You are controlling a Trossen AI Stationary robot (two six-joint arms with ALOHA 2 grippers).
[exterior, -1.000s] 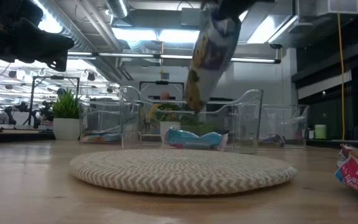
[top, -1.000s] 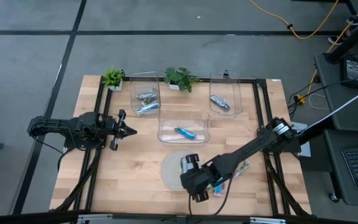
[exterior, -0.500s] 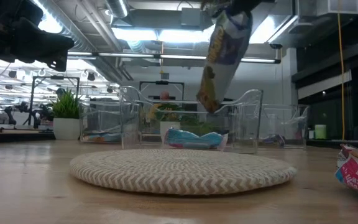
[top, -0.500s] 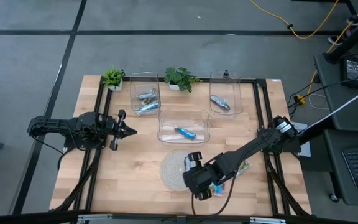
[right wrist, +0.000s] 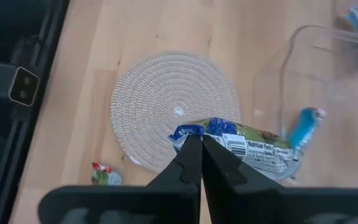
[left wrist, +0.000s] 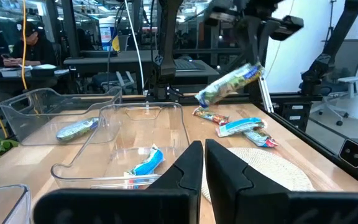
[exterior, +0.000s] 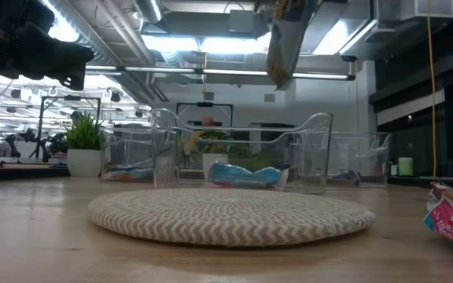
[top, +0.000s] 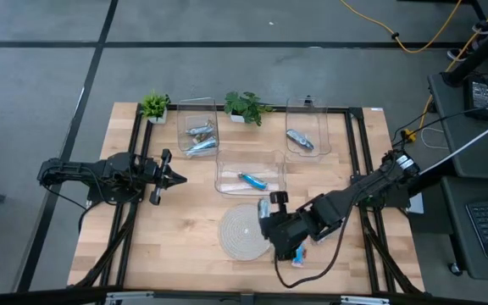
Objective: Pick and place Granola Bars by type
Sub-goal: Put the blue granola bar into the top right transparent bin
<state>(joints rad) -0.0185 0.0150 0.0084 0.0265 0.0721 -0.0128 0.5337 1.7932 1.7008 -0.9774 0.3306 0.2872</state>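
**Right arm lifts a granola bar above the woven mat**

The wooden table carries three clear bins along its far half: the middle bin holds one bright blue bar, the far-left bin holds silvery bars, and the far-right bin holds one more. Near the front edge lies the round woven mat. The right tool hangs above the mat's right side, clenched on one end of a silvery-green bar held clear of the table. Loose bars lie on the table to the right of the mat. The left tool waits at the table's left side, fingers pressed together with nothing between them
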